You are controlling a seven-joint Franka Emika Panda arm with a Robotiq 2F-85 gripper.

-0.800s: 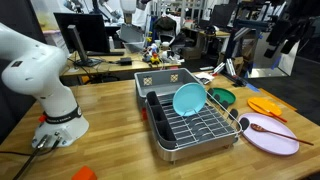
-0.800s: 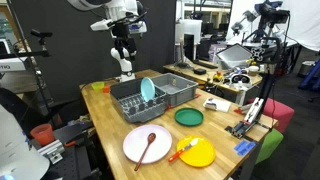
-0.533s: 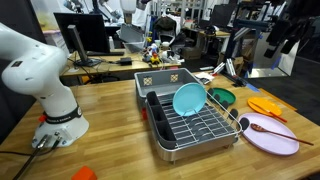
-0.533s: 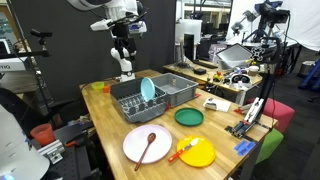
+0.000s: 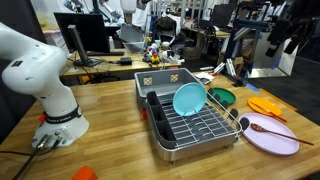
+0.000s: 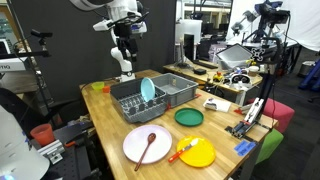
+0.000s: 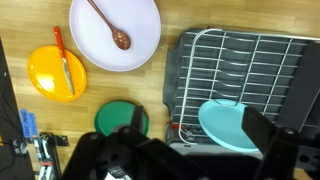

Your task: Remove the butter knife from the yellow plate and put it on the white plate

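The butter knife, red-orange with a paler end, lies on the yellow plate at the left of the wrist view. It also shows in an exterior view on the yellow plate. The white plate lies beside it and holds a brown wooden spoon. Both plates also show in an exterior view, the white one and the yellow one. My gripper hangs high above the middle of the table, open and empty, well away from both plates.
A grey dish rack stands mid-table with a teal plate upright in it. A green plate sits next to the yellow plate. Small items lie near the table edge. The arm's base stands on the table.
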